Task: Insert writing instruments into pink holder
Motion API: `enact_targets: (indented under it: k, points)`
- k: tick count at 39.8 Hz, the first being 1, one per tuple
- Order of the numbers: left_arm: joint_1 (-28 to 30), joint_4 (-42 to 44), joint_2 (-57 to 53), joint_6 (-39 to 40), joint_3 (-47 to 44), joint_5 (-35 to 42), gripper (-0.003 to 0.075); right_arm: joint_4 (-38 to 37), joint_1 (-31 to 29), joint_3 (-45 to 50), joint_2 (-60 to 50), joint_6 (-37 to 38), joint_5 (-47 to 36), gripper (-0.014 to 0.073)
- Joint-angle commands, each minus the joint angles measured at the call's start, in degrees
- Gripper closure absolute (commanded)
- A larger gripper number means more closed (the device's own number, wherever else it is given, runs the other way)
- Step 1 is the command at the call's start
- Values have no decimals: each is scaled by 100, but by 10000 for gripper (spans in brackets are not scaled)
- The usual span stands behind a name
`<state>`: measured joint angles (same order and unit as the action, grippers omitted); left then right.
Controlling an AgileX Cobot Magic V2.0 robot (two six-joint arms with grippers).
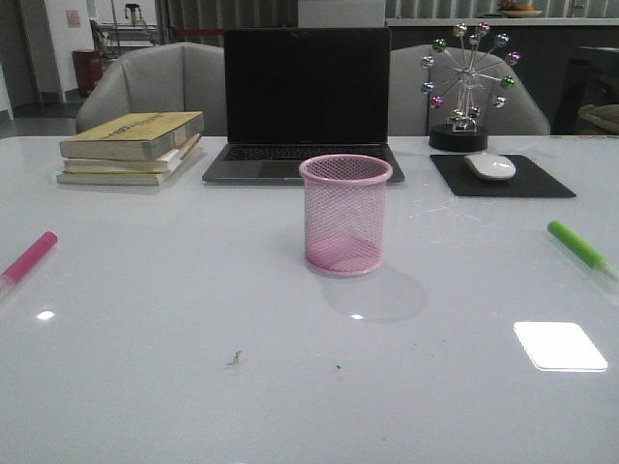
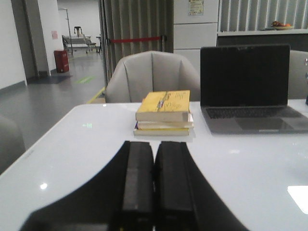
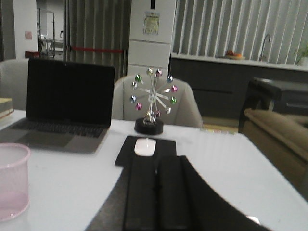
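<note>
Front view, left to right. The pink marker point(image 1: 29, 259) lies flat at the table's left edge, angled, its lower end cut off by the frame; no cap detail can be made out. Behind it, a stack of books point(image 1: 132, 147) sits near the far edge, beside an open laptop point(image 1: 306, 103) with a dark screen. The pink holder point(image 1: 345, 214) stands upright at the table's centre, just in front of the laptop, nothing visible inside through the mesh. Bare white table point(image 1: 193, 367) surrounds it on the near, left and right sides. Further right, a mouse point(image 1: 490, 166) rests on a black pad point(image 1: 501, 177), with a ball-spoked desk ornament point(image 1: 469, 87) behind. The green marker point(image 1: 578, 246) lies near the right edge, well apart from the holder; its pale tip blurs toward the frame border.

Neither arm appears in the front view. In the left wrist view, the left gripper point(image 2: 154, 183) has its fingers pressed together, holding nothing. In the right wrist view, the right gripper point(image 3: 158, 192) is likewise pressed together and empty; the holder shows there only partly, cut off at the picture's edge.
</note>
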<state>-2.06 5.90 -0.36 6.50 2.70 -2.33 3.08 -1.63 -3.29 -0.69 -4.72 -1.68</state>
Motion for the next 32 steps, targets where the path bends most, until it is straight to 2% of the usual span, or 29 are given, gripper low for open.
enact_targets:
  k: [1, 5, 13, 22, 32]
  points:
    - [-44, -44, -6, 34, 697, 485, 620, -403, -41, -772, -36, -71, 16, 536]
    - [-44, 95, 462, 34, 1536, 95, 620, -844, -41, -1505, 162, -71, 696, 536]
    - [-44, 496, 2101, 34, 2979, 44, 619, -852, -41, -2529, 1593, -65, 1561, 534]
    - [-44, 483, 4074, 34, 3991, 44, 619, -813, -41, -3779, 3748, -65, 1514, 534]
    - [-54, 201, 5305, 34, 4138, 67, 617, -574, -41, -4249, 5556, -65, 1513, 534]
